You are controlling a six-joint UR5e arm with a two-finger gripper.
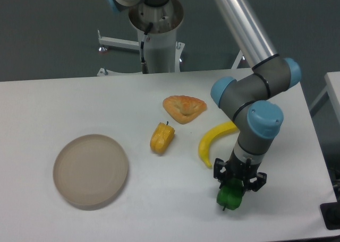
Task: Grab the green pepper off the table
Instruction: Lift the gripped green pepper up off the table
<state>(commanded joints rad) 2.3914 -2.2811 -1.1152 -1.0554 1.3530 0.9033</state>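
Hand on the green pepper, near the front right of the desk.

I see the white desk (64,101) spread wide, and my arm (249,106) bends down over its right side. On the left sits a round beige plate (91,171). Toward the middle there's a golden pastry (184,107), with a curved banana (210,141) just below and right of it, and a yellow-orange pepper (161,137) lying to the left of the banana. Down at the front, my hand (237,179) is closed in tight around the green pepper (230,196), fingers gripping its top; the pepper hangs below them, stem end pointing down. I can't tell whether it touches the desk.
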